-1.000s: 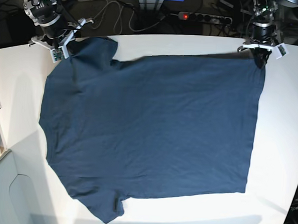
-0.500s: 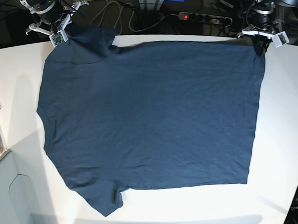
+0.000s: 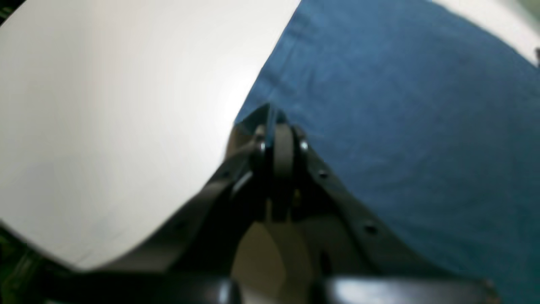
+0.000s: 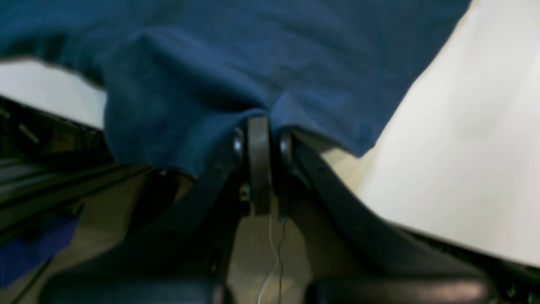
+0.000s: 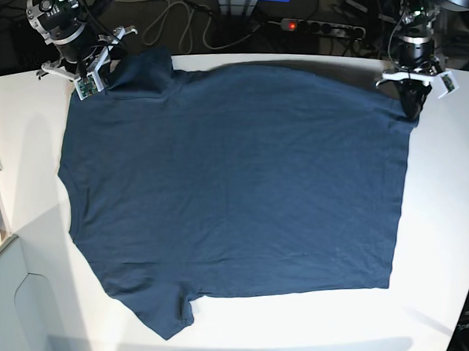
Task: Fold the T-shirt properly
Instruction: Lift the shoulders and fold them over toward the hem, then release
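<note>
T-shirt (image 5: pixel 233 199), dark navy: spread flat on white table (image 5: pixel 445 202), spanning between both grippers. Left gripper (image 5: pixel 412 108): jaws clamped on the hem corner. Right gripper (image 5: pixel 106 68): jaws clamped on bunched sleeve fabric at the table's edge.

Two arms, black and metal-grey, jointed from round, ribbed segments. Left gripper (image 5: pixel 412 106): matt black, tapering fingers (image 3: pixel 337 190) dotted with small dark screw heads, shiny bolt heads flanking a grey centre rib; white bracket on either side of the wrist. Right gripper (image 5: pixel 98 70): same black tapering fingers (image 4: pixel 320 185), silver bolt heads, grey centre rib, thin pale wire trailing beneath; white bracket bearing a small green-dotted board.
</note>
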Robot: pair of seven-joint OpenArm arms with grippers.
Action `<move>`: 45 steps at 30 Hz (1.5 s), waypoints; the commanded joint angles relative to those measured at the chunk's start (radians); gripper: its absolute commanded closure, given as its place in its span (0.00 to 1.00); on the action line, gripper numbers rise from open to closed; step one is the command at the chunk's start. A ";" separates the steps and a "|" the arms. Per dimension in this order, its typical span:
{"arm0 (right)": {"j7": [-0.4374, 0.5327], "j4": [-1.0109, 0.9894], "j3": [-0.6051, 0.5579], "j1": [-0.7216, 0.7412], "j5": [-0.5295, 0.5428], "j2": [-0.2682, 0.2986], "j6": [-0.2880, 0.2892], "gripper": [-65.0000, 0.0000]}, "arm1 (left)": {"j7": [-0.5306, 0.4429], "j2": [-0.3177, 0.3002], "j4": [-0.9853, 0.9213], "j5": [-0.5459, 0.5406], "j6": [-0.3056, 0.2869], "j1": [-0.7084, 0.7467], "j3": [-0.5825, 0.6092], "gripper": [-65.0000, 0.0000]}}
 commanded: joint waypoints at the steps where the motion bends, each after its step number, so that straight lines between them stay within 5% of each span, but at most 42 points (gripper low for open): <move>1: 0.024 0.016 0.003 0.021 0.005 0.008 0.018 1.00 | -0.024 -0.008 0.003 0.000 -0.002 0.000 -0.008 1.00; 10: -0.125 -0.052 -0.011 0.308 0.004 0.018 0.018 1.00 | -0.024 -0.005 -0.058 0.000 -0.002 -0.163 -0.006 1.00; 25: -0.120 -0.368 -0.072 0.673 -0.053 0.061 0.018 1.00 | -0.024 -0.015 -0.183 0.000 -0.002 -0.360 -0.006 1.00; 33: -0.119 -0.452 -0.119 0.746 -0.053 0.061 0.018 1.00 | -0.021 -0.055 -0.199 0.001 -0.002 -0.442 0.002 1.00; 39: -0.119 -0.452 -0.119 0.748 -0.053 0.057 0.018 1.00 | 0.099 -0.083 -0.248 0.064 -0.008 -0.525 -0.006 1.00; 45: -0.119 -0.452 -0.119 0.748 -0.053 0.057 0.017 1.00 | 0.111 -0.084 -0.275 0.099 -0.008 -0.577 -0.003 1.00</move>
